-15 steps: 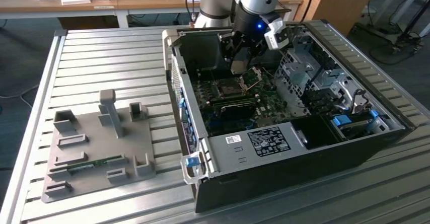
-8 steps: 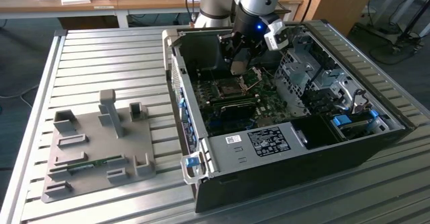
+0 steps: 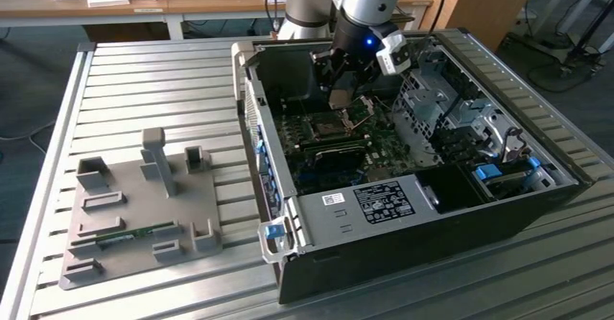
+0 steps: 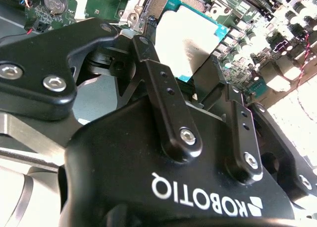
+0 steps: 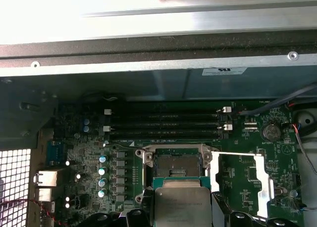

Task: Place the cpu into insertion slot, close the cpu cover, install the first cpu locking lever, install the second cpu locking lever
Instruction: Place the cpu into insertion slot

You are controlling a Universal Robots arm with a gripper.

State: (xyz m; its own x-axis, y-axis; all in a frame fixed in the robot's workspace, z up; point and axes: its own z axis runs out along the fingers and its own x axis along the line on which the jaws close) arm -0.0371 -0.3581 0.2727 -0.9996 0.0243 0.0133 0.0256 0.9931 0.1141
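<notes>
Tool (image 4: 181, 58) and arm (image 3: 369, 3) reach down into the open case (image 3: 432, 244), over its far half. Both black fingers (image 4: 163, 88) press on opposite edges of the cpu (image 4: 190, 41), pinching it level with its pale silvery top up and a teal rim showing. White lettering runs across the tool's body.

In the first wrist view the cpu (image 5: 182, 207) hangs close over one edge of the socket (image 5: 177, 165) and is not yet seated. The socket lies open with its contact field showing. The cover (image 5: 266, 185), a silvery frame, is swung off to one side of it; how steeply it stands I cannot tell. Black memory slots (image 5: 163, 125) run just beyond the socket, a coin battery (image 5: 271, 132) sits on the green board (image 5: 233, 175), and a small white sticker (image 5: 224, 71) with dark print is on the case wall.

In the exterior view the case lies on its side on a slatted metal counter (image 3: 163, 83), towards the exterior view's right. A box (image 3: 331, 223) at its near end carries a white label (image 3: 384, 201) of fine print. On the exterior view's left stands a grey tray (image 3: 129, 183) with a green memory stick (image 3: 125, 235) in one holder.
</notes>
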